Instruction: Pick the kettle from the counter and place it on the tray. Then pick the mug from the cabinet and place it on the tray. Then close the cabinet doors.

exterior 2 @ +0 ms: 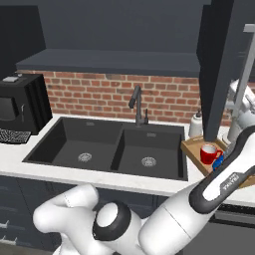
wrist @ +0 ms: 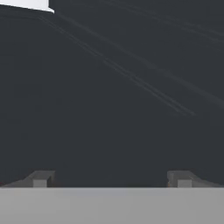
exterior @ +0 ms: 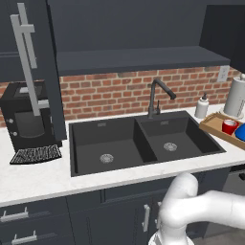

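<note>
The red mug (exterior 2: 210, 153) stands upright on the tray (exterior 2: 191, 149) beside the sink (exterior 2: 109, 149). The gripper (wrist: 112, 179) faces a dark panel, jaws wide apart, holding nothing.

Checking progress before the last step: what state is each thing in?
Mug: upright on the tray.
Kettle: on the tray.
Cabinet doors: open.
Gripper: open, empty, facing a dark panel.
Tap: no water running.
</note>
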Controlling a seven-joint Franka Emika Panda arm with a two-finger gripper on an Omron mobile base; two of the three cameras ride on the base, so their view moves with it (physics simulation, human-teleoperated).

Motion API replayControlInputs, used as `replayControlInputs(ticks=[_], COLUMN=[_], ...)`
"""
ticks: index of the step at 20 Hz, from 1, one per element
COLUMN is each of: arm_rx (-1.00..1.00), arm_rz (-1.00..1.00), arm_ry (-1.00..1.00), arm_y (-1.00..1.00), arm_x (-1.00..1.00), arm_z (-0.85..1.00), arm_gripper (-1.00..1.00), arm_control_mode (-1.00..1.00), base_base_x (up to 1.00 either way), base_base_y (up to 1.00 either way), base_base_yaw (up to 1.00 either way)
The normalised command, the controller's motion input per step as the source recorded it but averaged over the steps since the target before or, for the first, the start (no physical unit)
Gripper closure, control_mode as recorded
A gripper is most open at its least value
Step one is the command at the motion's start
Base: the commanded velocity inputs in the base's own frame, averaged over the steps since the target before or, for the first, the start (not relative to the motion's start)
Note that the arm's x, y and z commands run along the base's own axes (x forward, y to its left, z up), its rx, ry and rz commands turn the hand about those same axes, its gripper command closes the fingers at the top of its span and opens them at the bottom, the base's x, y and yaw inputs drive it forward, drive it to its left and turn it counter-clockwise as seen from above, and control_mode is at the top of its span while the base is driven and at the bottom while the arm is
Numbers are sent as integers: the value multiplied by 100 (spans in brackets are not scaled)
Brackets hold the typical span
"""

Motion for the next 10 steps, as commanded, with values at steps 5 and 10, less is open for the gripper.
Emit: replayControlInputs(ticks=[5, 10], arm_rx=[-22, -22], arm_rz=[0, 0], arm_ry=[6, 13], arm_y=[62, 76], arm_x=[5, 22], arm_z=[55, 50], arm_gripper=[-100, -100], arm_control_mode=[-100, -100], base_base_x=[0, 0], base_base_y=[0, 0], base_base_yaw=[0, 0])
